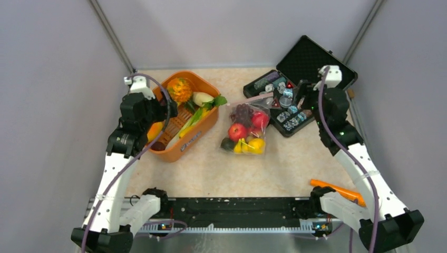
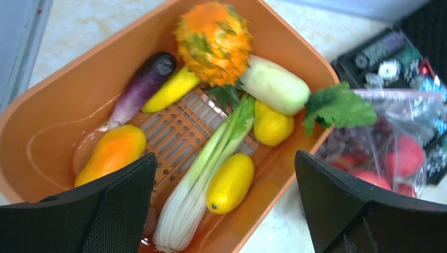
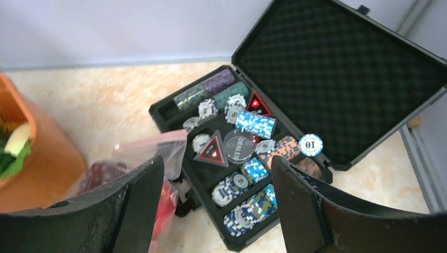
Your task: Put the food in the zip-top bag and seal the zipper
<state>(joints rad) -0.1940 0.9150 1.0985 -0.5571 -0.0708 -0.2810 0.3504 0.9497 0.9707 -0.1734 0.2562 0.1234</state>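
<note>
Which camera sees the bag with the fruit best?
The top camera: the whole zip-top bag shows, fruit inside. Left wrist catches only one side at its edge; right wrist sees just a corner.

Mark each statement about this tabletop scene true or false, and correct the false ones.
1. The zip-top bag lies between the orange basket and the black case. True.
2. The black case is shut. False: its lid stands open, chips showing.
3. The left gripper holds a banana. False: it is open and empty above the basket.
4. A red apple is inside the bag. True.
5. The basket is empty. False: food lies in it.
</note>
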